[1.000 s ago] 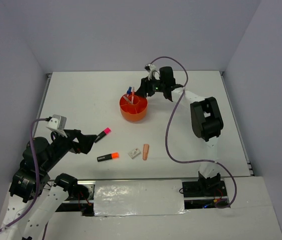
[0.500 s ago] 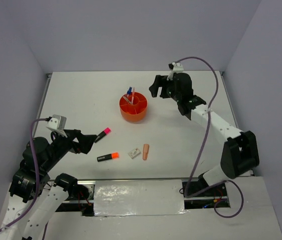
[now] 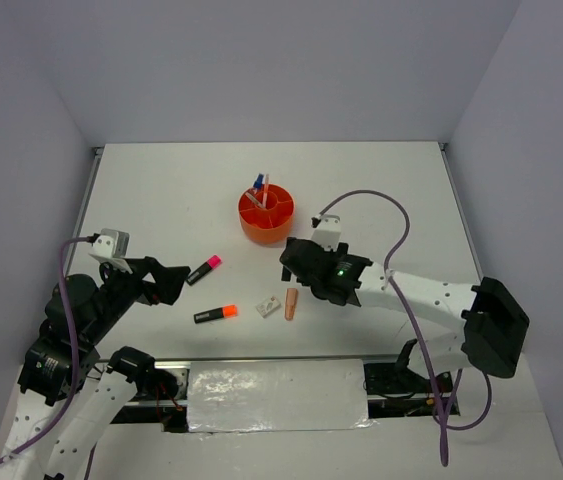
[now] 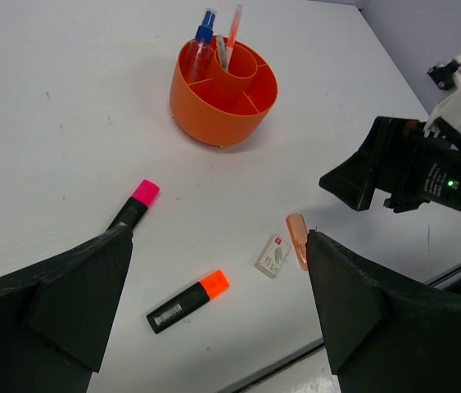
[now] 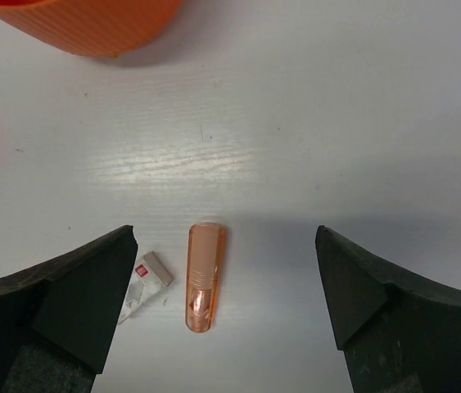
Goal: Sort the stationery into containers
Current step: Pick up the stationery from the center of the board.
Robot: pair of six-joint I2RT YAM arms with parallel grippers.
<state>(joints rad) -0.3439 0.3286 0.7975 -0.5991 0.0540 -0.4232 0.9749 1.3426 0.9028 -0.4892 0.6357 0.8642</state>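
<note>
The orange tub holds a blue-clear marker and thin pens. On the table lie a pink-capped highlighter, an orange-capped highlighter, a white eraser and a salmon eraser. My right gripper is open and empty, hovering just above the salmon eraser, which lies between its fingers with the white eraser by the left one. My left gripper is open and empty, above the table near the pink-capped highlighter and the orange-capped one.
The tub stands at mid-table, beyond the loose items. The right arm's cable loops above the table to the right. The table's near edge carries a taped strip between the arm bases.
My right arm swung from beside the tub at the back down to the front and now hovers over the salmon eraser. The left arm has not moved.
</note>
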